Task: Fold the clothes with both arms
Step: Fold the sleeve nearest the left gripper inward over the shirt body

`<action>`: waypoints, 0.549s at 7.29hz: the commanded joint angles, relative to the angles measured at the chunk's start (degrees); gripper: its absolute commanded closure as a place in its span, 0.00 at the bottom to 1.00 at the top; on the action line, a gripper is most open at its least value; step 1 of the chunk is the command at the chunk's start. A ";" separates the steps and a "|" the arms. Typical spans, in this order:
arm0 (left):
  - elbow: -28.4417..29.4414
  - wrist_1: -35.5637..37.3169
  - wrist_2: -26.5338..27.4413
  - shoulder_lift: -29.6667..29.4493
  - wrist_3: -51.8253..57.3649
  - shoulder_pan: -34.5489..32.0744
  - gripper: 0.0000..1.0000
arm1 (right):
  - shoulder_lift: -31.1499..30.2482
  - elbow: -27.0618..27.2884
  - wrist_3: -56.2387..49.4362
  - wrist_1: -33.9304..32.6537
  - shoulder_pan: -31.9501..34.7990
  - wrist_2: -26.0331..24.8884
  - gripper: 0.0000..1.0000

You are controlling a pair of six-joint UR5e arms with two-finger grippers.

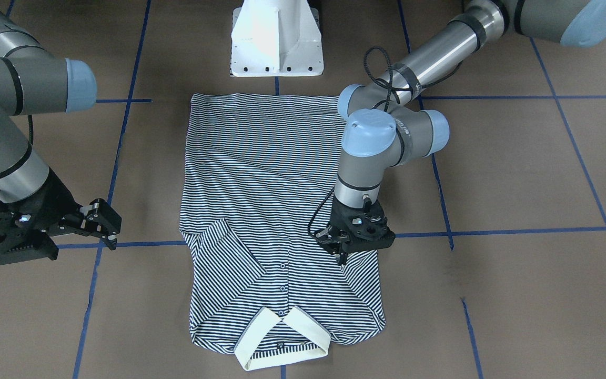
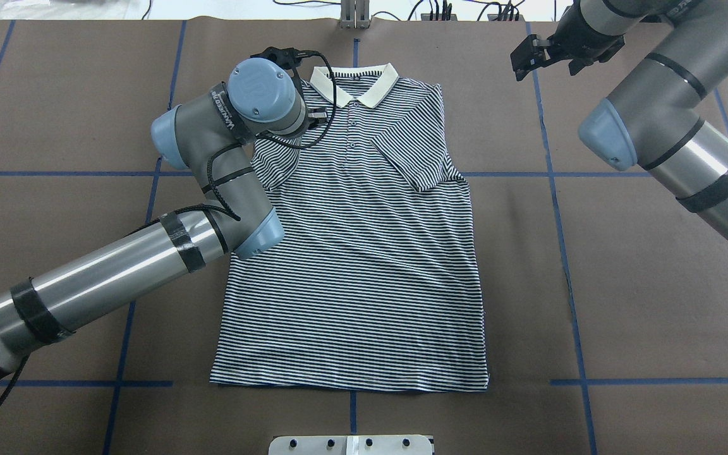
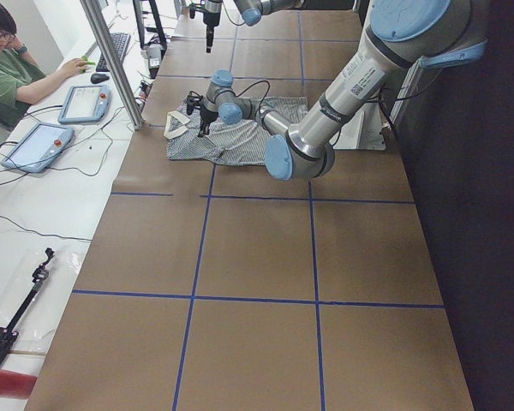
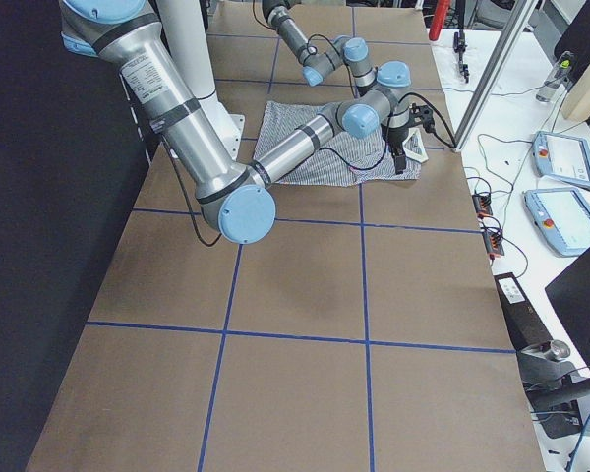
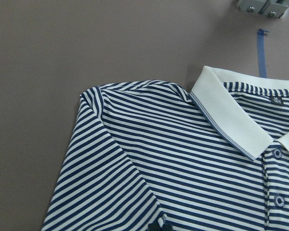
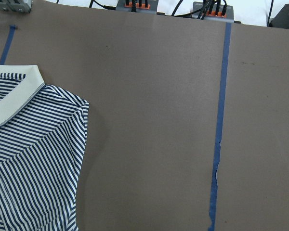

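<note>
**Striped polo shirt** [image 1: 261, 173] lying flat on the brown table [image 1: 518, 173], collar away from the white pedestal [image 1: 276, 47], both sleeves turned in over the chest. The left gripper [image 1: 341, 256] points down onto one turned-in sleeve with its fingers drawn close; whether it grips the cloth cannot be told. The right gripper [image 1: 104, 225] hangs beside the shirt, jaws apart and empty. In the overhead view the left arm [image 2: 117, 272] hides one shoulder of the shirt.

shirt [image 2: 364, 265]: thin navy/white stripes, navy buttons. collar [image 2: 384, 87]: cream with thin blue edge lines. table [image 2: 623, 284]: flat brown, blue tape [image 2: 564, 253] grid. arms [image 2: 117, 268]: silver-grey tubes, light-blue caps, black bands and cables. base [image 1: 276, 42]: white.
</note>
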 commanded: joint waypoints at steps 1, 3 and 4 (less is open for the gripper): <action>0.48 -0.52 0.22 -0.53 5.90 0.45 0.01 | -0.13 0.86 0.23 0.00 -0.04 0.00 0.00; -11.76 0.18 -2.40 6.10 8.49 0.36 0.00 | -1.36 3.92 1.18 -0.09 -1.26 0.09 0.00; -19.22 1.83 -3.81 11.02 12.24 0.27 0.00 | -3.11 7.51 7.89 -0.09 -3.44 -0.17 0.00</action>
